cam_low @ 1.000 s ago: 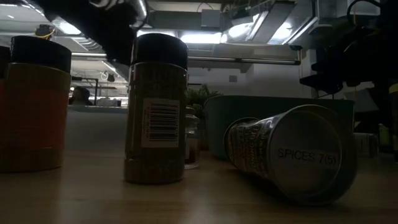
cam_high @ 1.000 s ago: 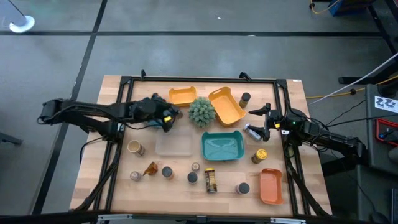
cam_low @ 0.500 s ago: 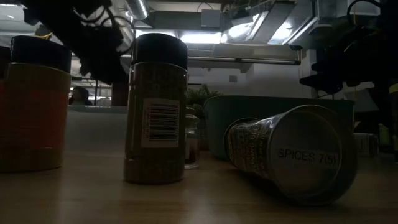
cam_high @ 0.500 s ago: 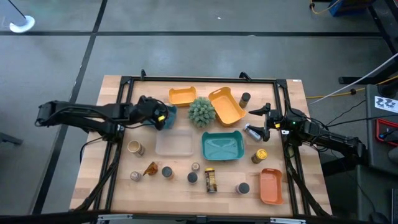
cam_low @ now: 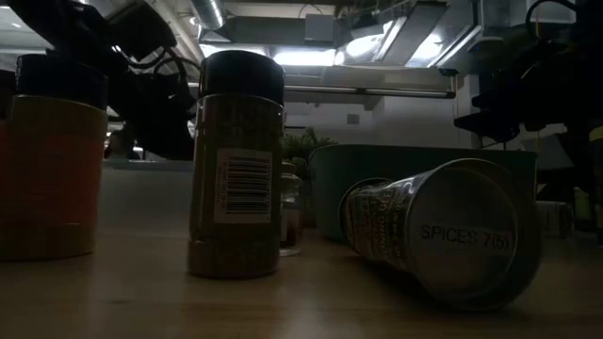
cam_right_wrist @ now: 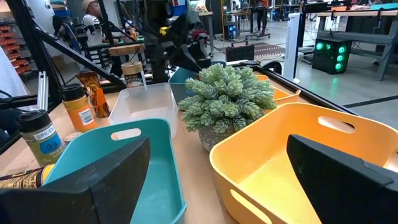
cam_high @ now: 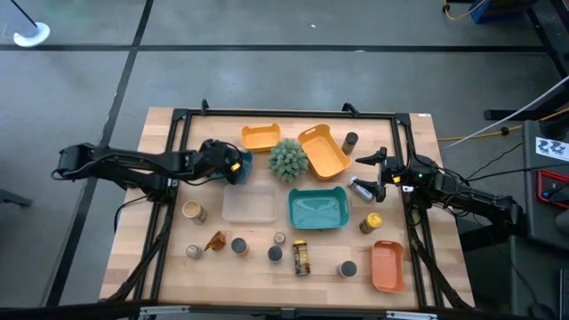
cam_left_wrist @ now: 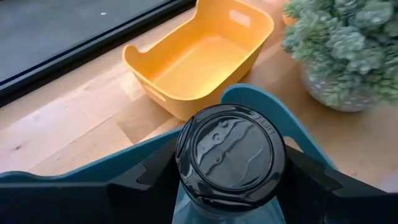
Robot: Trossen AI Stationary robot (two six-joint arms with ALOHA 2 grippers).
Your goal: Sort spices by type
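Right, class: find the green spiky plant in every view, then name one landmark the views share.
High view: plant mid-table, toward the far edge.
Low view: dim leaves behind the upright jar.
Left wrist view: upper right corner.
Right wrist view: centre.
Shared landmark: the wooden table under it.

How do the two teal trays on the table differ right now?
The large teal tray sits at the table's middle, right of the clear tray; the small teal tray sits left of the green spiky plant. The large one looks empty; the left gripper holds a dark-capped jar over the small one. Both are teal, open-topped.
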